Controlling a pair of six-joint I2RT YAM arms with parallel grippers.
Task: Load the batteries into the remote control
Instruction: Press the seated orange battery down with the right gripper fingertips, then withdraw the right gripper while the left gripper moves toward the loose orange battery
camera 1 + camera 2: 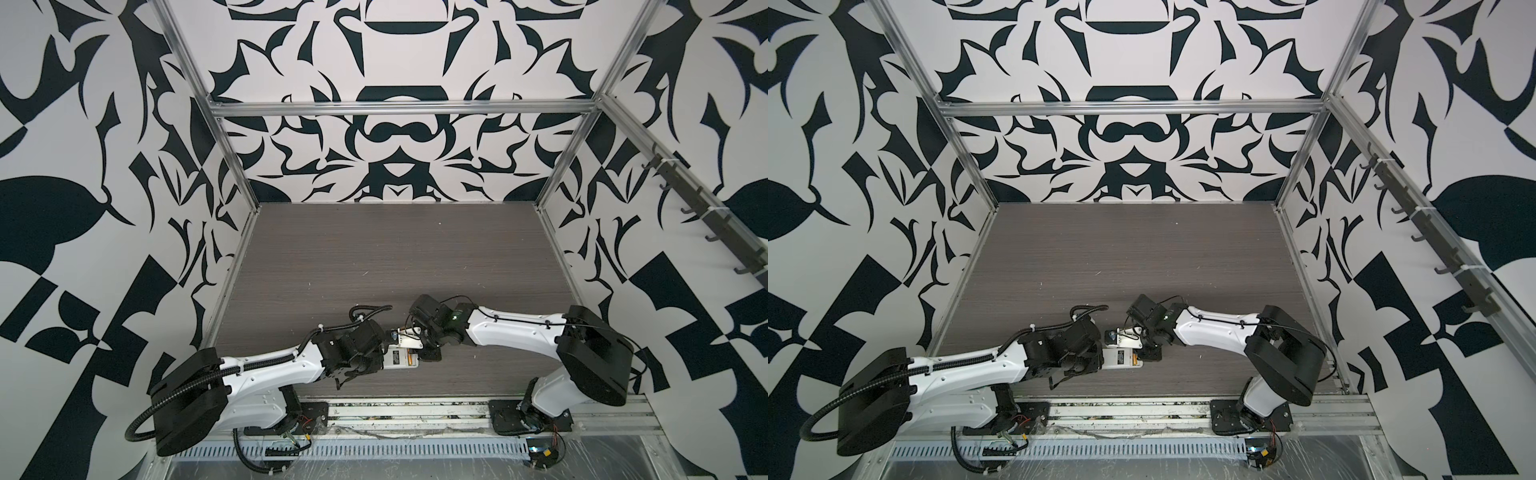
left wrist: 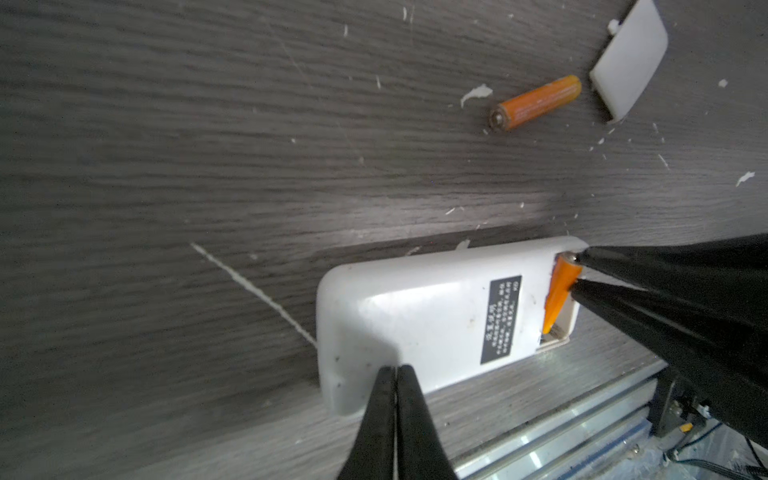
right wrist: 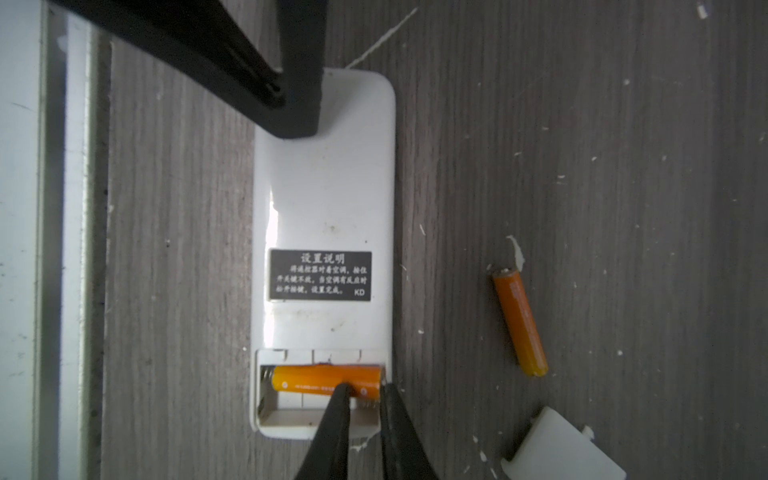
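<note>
Black fingers of my right gripper (image 3: pixel 362 411) are pinching the far end of one battery (image 3: pixel 320 377), pressing it into the open bay at the right end of the remote control (image 3: pixel 328 199). My left gripper (image 2: pixel 395 374) is clenched empty, its tips bearing down on the remote's left end to pin it, back up, on the tabletop (image 3: pixel 582 124) near the front rail. I judge the task roughly half done: one battery is going in, not yet seated. Of two batteries, the second battery (image 3: pixel 519 322) is lying loose just beyond, beside one white cover (image 3: pixel 561 453).
</note>
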